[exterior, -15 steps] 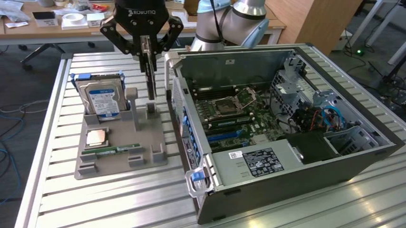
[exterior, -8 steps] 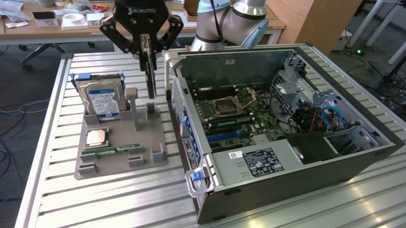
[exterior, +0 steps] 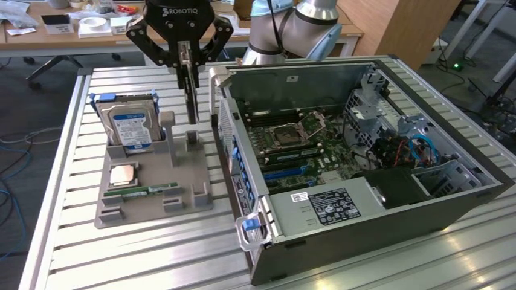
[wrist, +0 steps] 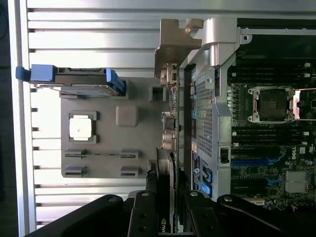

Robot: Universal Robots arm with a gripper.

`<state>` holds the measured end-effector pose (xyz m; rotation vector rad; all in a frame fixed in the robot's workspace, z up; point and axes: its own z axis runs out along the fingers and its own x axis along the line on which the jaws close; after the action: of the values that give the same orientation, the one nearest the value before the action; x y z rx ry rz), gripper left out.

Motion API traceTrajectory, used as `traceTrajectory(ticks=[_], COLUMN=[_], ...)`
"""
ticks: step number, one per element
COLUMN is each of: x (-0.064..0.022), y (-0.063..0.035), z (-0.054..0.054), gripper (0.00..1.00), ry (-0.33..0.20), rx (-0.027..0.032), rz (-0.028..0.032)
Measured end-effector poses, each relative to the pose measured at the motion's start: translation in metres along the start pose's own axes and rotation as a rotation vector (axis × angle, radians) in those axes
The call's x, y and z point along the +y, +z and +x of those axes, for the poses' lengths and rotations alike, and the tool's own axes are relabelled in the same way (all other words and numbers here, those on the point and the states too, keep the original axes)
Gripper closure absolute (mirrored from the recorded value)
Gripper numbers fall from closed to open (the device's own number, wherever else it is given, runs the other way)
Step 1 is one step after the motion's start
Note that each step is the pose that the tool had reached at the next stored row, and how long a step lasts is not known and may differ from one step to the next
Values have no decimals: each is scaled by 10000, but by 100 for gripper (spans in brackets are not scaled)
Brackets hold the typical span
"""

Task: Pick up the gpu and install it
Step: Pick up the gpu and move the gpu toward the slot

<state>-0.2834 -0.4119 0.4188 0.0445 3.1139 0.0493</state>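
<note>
One claw (exterior: 188, 60) grips the gpu (exterior: 192, 99), fingers pinched on its upper edge. The card hangs upright and edge-on to the exterior view. Its lower edge sits well above the grey holder (exterior: 153, 208) and looks clear of the slot post there, with a wide gap.

In the wrist view the claw (wrist: 165, 210) clamps the gpu (wrist: 164, 168) from both faces, and the silver bracket (wrist: 172, 49) is at the far end. The card runs parallel to the open pc case (exterior: 363, 220) wall, just beside its rim, so room is tight on that side.

On the other side the hard drive (exterior: 129, 124) stands upright in the holder, near the card but apart from it. The CPU (exterior: 123, 175) and RAM stick (exterior: 145, 190) lie flat lower down the holder, well apart from the card.

The case lies on its side with the top open and the motherboard (exterior: 298, 145) exposed. The slatted bench (exterior: 121, 260) is bare toward the near edge in front of the holder.
</note>
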Motion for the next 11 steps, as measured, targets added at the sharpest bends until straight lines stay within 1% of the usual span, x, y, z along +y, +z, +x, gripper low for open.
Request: traceTrajectory(ticks=[11], x=[1], y=[-20], z=[-1], gripper=[74], ry=[0], rx=[0], rz=[0])
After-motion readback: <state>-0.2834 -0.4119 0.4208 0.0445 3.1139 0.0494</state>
